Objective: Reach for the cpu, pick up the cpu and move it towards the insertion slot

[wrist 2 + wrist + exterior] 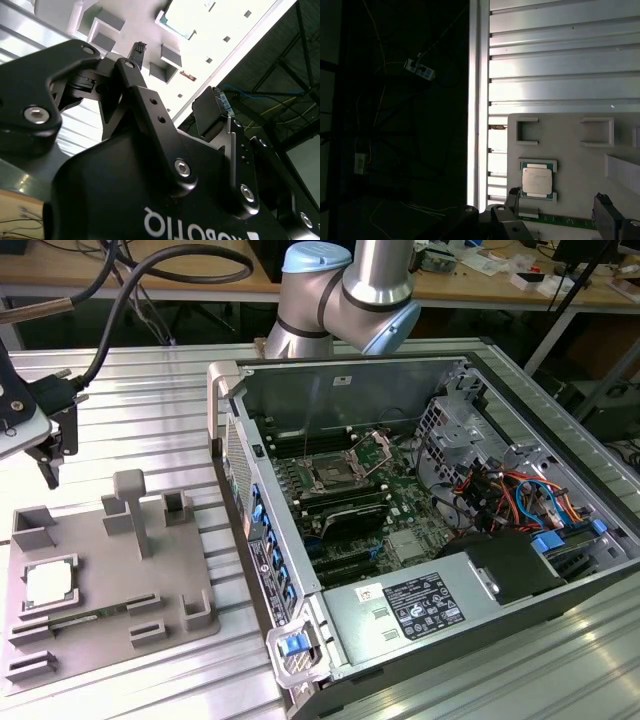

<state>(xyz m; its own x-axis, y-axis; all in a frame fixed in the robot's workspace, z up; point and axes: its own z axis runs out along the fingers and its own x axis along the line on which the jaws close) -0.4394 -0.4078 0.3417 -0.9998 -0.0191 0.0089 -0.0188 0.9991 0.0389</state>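
The cpu (48, 583) is a small pale square chip lying in a recess at the near left end of the grey plastic tray (120, 570). In the first wrist view the cpu (536, 180) lies flat in its green-edged seat, and my gripper (556, 197) hangs above the tray with its fingers wide apart, open and holding nothing. In the exterior view my gripper (55, 450) hovers over the table behind the tray, well above the chip. The insertion slot (330, 477) is the silver-framed socket on the green motherboard inside the open computer case.
The open computer case (420, 530) fills the exterior view's right, its grey side wall (235, 460) rising next to the tray. Raised blocks (130, 505) stand on the tray. A black cable (120, 310) arches above the ribbed aluminium table (150, 390). The arm's base (340, 290) stands behind the case.
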